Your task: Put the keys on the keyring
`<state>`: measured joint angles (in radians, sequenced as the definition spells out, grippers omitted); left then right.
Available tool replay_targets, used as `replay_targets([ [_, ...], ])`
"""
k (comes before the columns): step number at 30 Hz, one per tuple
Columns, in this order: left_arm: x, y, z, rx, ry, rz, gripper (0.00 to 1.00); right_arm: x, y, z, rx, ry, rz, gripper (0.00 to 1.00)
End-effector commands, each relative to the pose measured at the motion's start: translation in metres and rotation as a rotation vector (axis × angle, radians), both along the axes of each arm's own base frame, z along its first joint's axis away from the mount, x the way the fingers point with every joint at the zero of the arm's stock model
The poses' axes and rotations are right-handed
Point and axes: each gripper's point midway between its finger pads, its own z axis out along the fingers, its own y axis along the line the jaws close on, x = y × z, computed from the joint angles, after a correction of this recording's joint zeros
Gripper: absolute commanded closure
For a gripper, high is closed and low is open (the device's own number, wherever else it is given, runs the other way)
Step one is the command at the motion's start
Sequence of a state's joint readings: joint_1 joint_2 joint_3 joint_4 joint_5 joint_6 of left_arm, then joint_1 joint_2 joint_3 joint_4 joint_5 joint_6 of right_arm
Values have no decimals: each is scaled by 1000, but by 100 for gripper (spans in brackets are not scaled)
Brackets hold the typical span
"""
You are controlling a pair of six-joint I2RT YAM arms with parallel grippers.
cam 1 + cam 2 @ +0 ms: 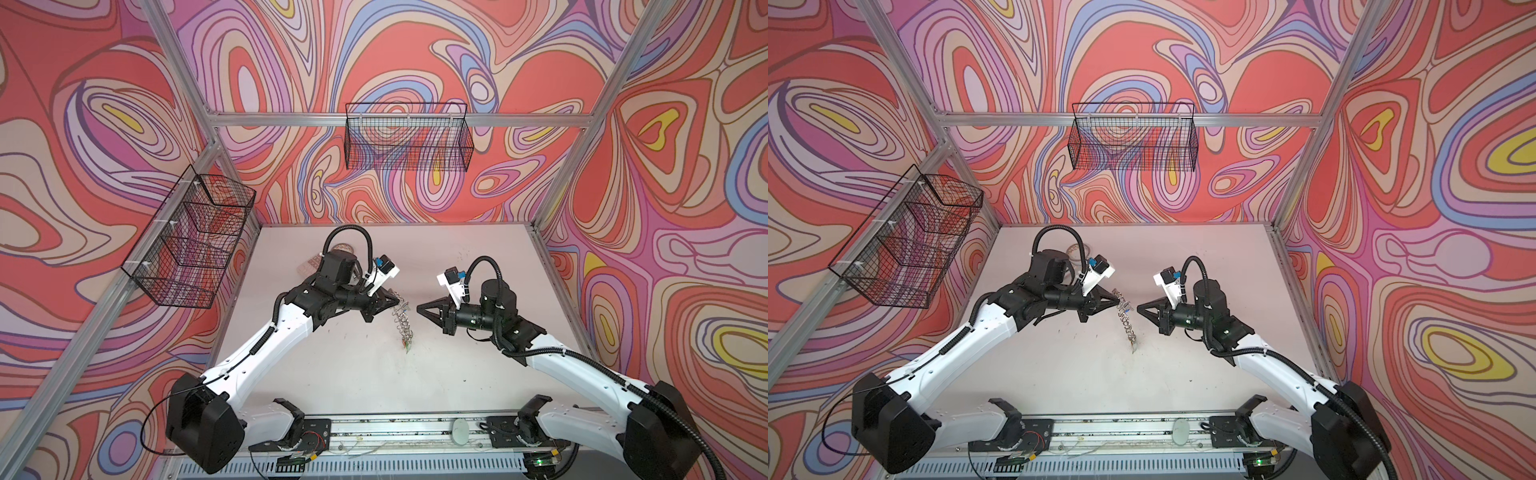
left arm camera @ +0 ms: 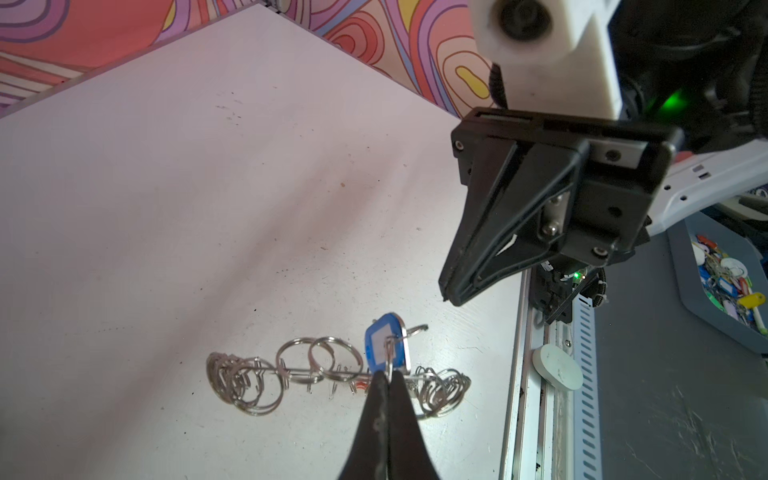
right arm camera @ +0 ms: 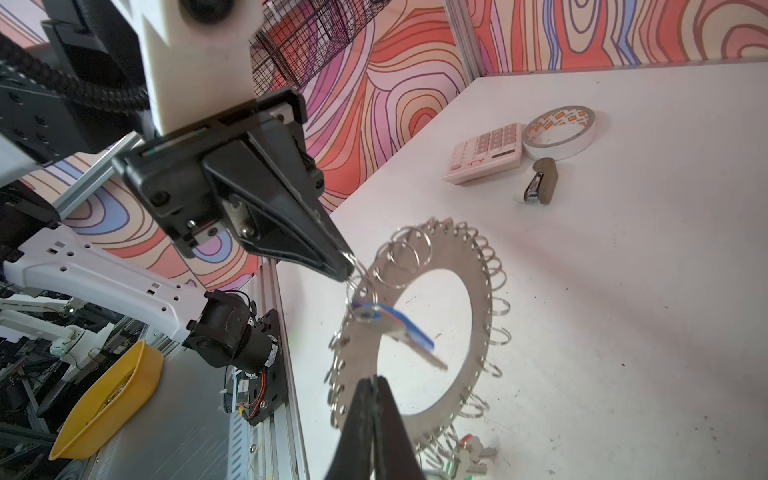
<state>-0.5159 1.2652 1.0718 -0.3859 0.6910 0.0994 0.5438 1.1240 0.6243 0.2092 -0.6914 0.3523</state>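
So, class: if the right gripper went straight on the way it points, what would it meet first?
Probably the keyring, near the blue-tagged key hanging across its hole; depth is unclear.

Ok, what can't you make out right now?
- Keys at the keyring's foot: right wrist view, cut off by the frame edge; count unclear.
- Rim loops in both top views: keyring edge-on, too small.
- Which loop the left gripper pinches: left wrist view, its own fingers cover it.
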Motion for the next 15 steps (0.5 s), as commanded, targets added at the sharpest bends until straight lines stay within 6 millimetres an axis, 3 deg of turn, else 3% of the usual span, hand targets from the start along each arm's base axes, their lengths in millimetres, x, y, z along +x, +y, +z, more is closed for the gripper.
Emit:
replay_targets([
  [1, 8, -3, 37, -110, -43, 58, 100, 1, -1, -5, 9, 11, -13, 100],
  [4, 3, -8, 45, -132, -119, 37, 100, 3, 1, -4, 12, 12, -8, 100],
  [7, 3, -6, 37, -106, -136, 44, 100, 7, 0, 9, 31, -2, -27, 100],
  [12, 3, -3, 23, -72, -155, 48, 100, 42, -29, 34, 66, -10, -169, 71],
  [15, 0, -7, 24, -113, -215, 38, 100, 43, -25, 50, 117, -19, -145, 56],
])
